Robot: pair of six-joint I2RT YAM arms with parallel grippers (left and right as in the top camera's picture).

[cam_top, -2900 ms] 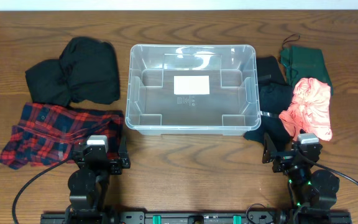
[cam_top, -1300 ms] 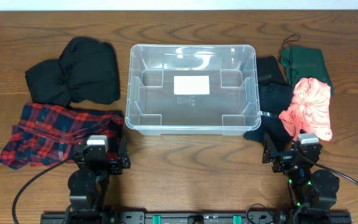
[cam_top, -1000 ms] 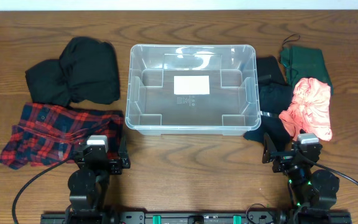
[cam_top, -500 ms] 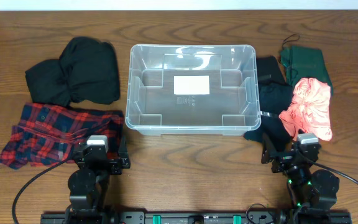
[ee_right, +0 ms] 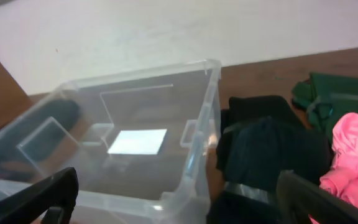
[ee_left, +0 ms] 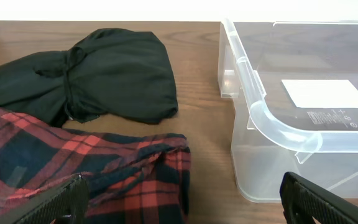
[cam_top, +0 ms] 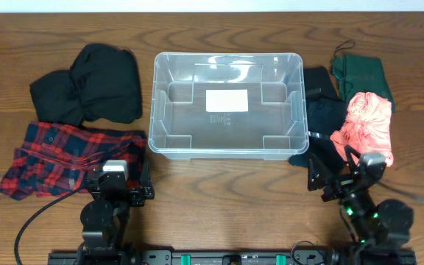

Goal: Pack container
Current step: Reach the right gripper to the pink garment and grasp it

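**Overhead and wrist views: opening stage of packing.** The container (cam_top: 223, 152) stands open at the upper centre of the overhead frame, on the wooden counter (cam_top: 227, 210). It is a clear rectangular bin with rounded corners and a thick rim. Moulded blocks sit in its inner corners, and a white label (cam_top: 227, 100) lies flat on its base. Nothing is inside it.

Clothing lies on either side:
- **Left of frame:** a black garment (cam_top: 90, 85) lies in the upper left, with a red plaid shirt (cam_top: 65, 154) below it. The shirt's edge lies just beside the bin's lower-left corner.
- **Right of frame:** a dark garment (cam_top: 322, 110) lies against the bin's right wall. A green garment (cam_top: 363, 73) and a crumpled pink garment (cam_top: 366, 129) lie beyond it.

The left gripper (cam_top: 118, 180) sits at the lower left of the frame and the right gripper (cam_top: 337, 175) at the lower right. In the wrist views each has its fingers spread wide and holds nothing.

Judged from this layout, no item has yet been packed, and the step in hand is the approach to a first garment. The next move would call for:
- lowering one gripper onto a nearby cloth, probably the plaid shirt or the dark garment;
- pinching a thick fold rather than a single layer;
- lifting high enough for the trailing fabric to clear the rim before release over the base.
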